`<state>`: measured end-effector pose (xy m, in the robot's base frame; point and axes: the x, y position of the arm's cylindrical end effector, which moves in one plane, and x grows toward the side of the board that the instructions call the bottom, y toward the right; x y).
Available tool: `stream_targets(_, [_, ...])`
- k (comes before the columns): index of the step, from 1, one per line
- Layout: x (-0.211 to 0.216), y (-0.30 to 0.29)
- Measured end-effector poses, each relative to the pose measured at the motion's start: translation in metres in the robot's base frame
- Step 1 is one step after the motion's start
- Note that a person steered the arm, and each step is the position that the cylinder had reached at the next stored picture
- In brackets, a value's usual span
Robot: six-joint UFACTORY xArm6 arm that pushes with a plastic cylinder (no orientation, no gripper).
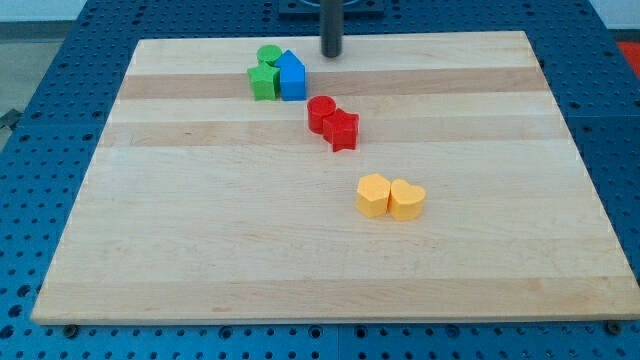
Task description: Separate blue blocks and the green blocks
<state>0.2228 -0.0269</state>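
A blue block (292,77) with a peaked top stands near the view's top, left of centre. A green star-like block (263,82) touches its left side. A green cylinder (268,55) sits just behind them, touching. My tip (331,53) is at the board's top edge, a short way to the right of the blue block and apart from it.
A red cylinder (320,112) and a red star block (342,129) touch each other near the board's middle. A yellow hexagon-like block (373,195) and a yellow heart block (406,199) touch lower right of them. The wooden board (200,250) lies on a blue pegboard.
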Motion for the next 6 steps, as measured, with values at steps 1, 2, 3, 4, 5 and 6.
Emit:
stream_targets(1, [0.002, -0.037])
stream_targets(2, [0.019, -0.042])
stream_targets(3, [0.042, -0.044])
stream_targets(4, [0.067, -0.061])
stream_targets(5, [0.093, -0.089])
stream_targets(6, [0.099, -0.103])
